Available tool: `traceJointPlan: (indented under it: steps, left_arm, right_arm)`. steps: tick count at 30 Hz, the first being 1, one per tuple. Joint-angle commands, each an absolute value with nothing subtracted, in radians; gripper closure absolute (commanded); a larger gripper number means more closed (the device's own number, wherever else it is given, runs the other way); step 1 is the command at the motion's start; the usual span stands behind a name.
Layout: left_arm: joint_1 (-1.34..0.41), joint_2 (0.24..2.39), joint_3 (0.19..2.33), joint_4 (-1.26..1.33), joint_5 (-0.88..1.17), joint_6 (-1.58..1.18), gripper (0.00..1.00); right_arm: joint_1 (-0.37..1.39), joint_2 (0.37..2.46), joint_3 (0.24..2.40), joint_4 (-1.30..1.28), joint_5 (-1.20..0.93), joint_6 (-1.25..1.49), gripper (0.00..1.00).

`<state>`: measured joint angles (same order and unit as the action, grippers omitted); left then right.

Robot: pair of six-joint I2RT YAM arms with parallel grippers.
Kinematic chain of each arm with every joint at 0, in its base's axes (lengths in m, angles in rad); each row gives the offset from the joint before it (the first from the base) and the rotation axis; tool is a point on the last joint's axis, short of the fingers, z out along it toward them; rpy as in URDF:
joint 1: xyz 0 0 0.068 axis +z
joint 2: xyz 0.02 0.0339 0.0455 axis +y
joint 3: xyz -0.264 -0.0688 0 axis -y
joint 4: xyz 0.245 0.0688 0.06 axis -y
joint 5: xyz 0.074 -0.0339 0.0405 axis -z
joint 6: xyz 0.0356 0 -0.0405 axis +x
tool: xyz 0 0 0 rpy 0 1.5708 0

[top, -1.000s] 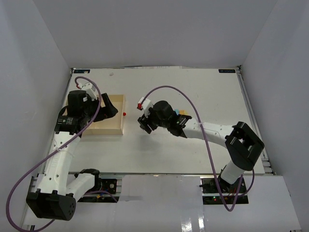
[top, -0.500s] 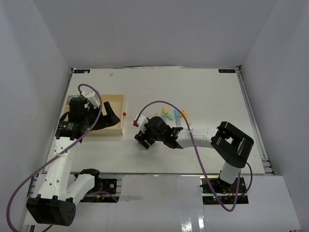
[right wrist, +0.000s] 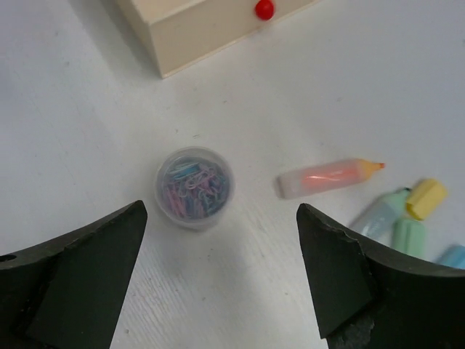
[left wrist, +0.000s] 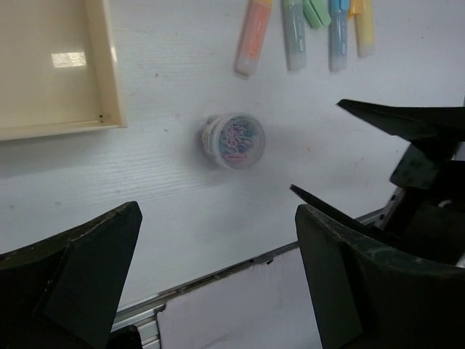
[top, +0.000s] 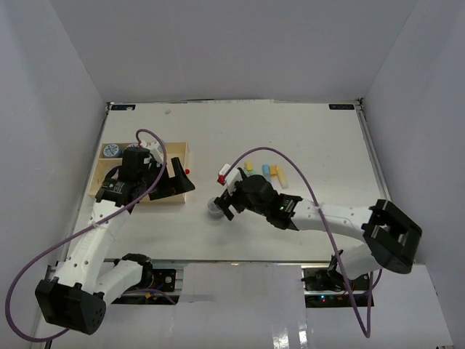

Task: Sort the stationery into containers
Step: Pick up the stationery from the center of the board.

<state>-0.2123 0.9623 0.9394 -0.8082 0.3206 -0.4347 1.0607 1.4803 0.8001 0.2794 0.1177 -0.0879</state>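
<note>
My right gripper (right wrist: 221,211) is spread wide and grips nothing. A small round clear jar of pastel paper clips (right wrist: 194,187) stands upright on the white table (right wrist: 87,109), framed between my two black fingers (right wrist: 80,269) and touching neither. How high I hang above it is hard to judge from the wrist view. The jar is outside the shallow pale beige wooden tray (right wrist: 196,29), near the corner whose wall carries a small red round knob (right wrist: 265,9).

An orange pastel stick (right wrist: 327,178) lies on its side near the jar. The green sticks (right wrist: 392,218), a yellow one (right wrist: 425,198) and a blue one (right wrist: 454,256) lie close together just beyond it, all on the table.

My left gripper (left wrist: 218,209) is also fully parted and empty, hanging over the table by the tray's near right corner. A jar with a blue white-patterned lid (top: 110,150) sits in the tray's far left corner.
</note>
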Motion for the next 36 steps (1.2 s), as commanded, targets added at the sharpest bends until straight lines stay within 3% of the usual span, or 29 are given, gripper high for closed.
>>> traceJointPlan:
  steps: [1,8,12,19,28,36]
  left_arm:
    - [-0.322,0.994,0.950,-0.747,0.261,-0.511,0.02]
    - [-0.598,1.153,0.992,-0.701,0.017,-0.601,0.02]
    - [-0.693,1.279,1.017,-0.701,-0.144,-0.633,0.02]
    - [-0.790,1.458,1.068,-0.696,-0.239,-0.655,0.02]
    - [-0.793,1.565,1.117,-0.699,-0.256,-0.663,0.03]
    - [-0.793,1.611,1.118,-0.699,-0.210,-0.673,0.16]
  right_arm:
    - [1.052,1.317,0.766,0.250,0.276,-0.101,0.10]
    - [0.985,1.042,0.684,0.057,0.570,-0.072,0.10]
    - [0.927,0.869,0.623,0.008,0.630,-0.022,0.10]
    - [0.911,0.631,0.534,0.002,0.664,0.020,0.10]
    - [0.908,0.617,0.523,0.002,0.673,0.020,0.10]
    - [0.908,0.624,0.523,0.002,0.676,0.018,0.10]
